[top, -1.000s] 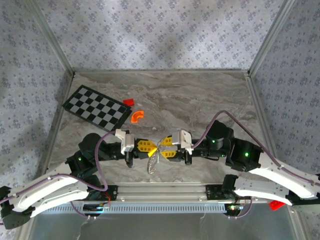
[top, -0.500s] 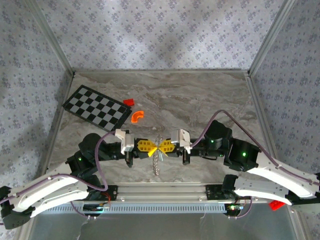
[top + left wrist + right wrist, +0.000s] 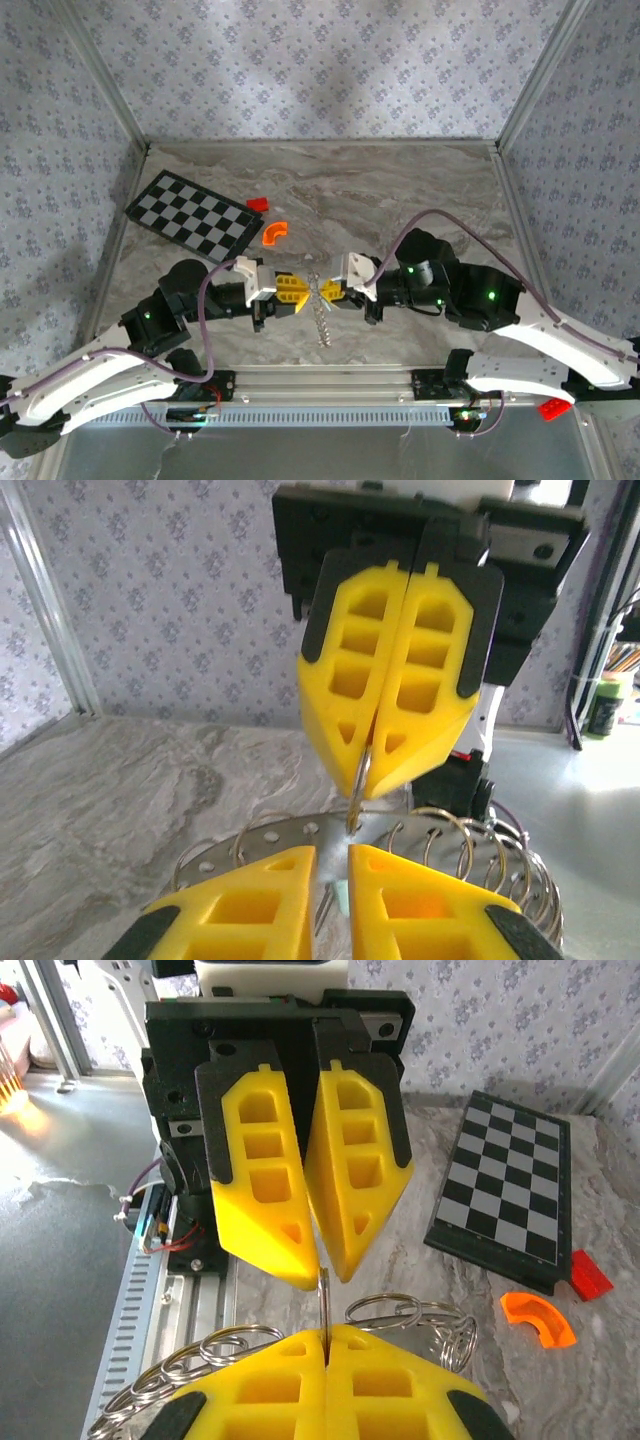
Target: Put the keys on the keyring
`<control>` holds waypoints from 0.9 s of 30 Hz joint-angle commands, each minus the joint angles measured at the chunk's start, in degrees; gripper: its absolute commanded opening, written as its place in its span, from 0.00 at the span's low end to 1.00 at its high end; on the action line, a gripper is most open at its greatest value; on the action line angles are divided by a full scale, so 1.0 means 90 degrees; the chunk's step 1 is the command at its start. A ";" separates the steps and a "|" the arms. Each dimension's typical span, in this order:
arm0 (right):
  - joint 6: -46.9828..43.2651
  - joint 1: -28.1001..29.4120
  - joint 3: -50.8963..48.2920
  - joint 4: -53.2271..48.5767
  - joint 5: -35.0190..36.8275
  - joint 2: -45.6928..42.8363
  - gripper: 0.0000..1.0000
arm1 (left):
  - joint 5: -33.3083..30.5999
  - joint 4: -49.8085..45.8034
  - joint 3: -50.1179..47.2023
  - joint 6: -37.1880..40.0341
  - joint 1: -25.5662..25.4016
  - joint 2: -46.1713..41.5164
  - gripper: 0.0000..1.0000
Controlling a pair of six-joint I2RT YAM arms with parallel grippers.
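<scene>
**Top view.**
- The table [image 3: 420,190] is matte, marbled grey-brown, with patterned walls on three sides and a metal rail [image 3: 330,382] along the near edge.
- The left gripper [image 3: 304,293] and right gripper [image 3: 323,292] meet tip to tip near the rail. Their fingers are yellow ribbed plastic.
- The keyring [image 3: 322,322] sits between them, thin silvery metal seen edge-on, hanging toward the rail.
- A checkerboard [image 3: 195,215] lies flat at far left.
- A red block [image 3: 258,204] and an orange curved bit [image 3: 274,232] lie just beside its right end, well apart from the grippers.
- The far and right parts of the table are open.

**Left wrist view.**
- The left gripper's fingers [image 3: 250,905], at the bottom edge, stand slightly apart.
- The keyring [image 3: 280,835] is a flat perforated plate fringed with wire loops.
- The right gripper [image 3: 365,775], opposite, has its fingers together and pinches the keyring's thin edge.
- The key [image 3: 342,890], small and pale green, shows in the gap between the left fingers, below the plate. I cannot tell whether it touches anything.

**Right wrist view.**
- The right gripper [image 3: 325,1345] has its fingers pressed flush, with a thin wire rising from the seam. It is clamped on the keyring.
- Wire loops [image 3: 395,1312] spread to either side of it.
- The left gripper [image 3: 315,1260], opposite, has its tips parted in a narrow V, and the wire reaches up into that gap. I cannot tell whether it touches the tips.
</scene>
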 commanded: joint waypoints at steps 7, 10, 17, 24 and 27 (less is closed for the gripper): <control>-0.0388 0.0173 0.0958 -0.1505 0.0179 0.0589 0.00 | 0.0127 -0.0588 0.0472 0.0271 0.0008 0.0183 0.22; -0.0419 0.0215 0.1139 -0.1738 0.0263 0.0733 0.00 | 0.0186 -0.0496 0.0456 0.0224 0.0015 0.0244 0.23; -0.0434 0.0252 0.1385 -0.1930 0.0532 0.0957 0.00 | 0.0318 -0.0358 0.0431 0.0136 0.0008 0.0379 0.23; -0.0504 0.0269 0.1451 -0.2002 0.0808 0.0998 0.00 | 0.0283 -0.0338 0.0455 0.0129 0.0013 0.0364 0.23; -0.0538 0.0269 0.1466 -0.2054 0.0924 0.0998 0.00 | 0.0253 -0.0367 0.0466 0.0131 0.0008 0.0364 0.24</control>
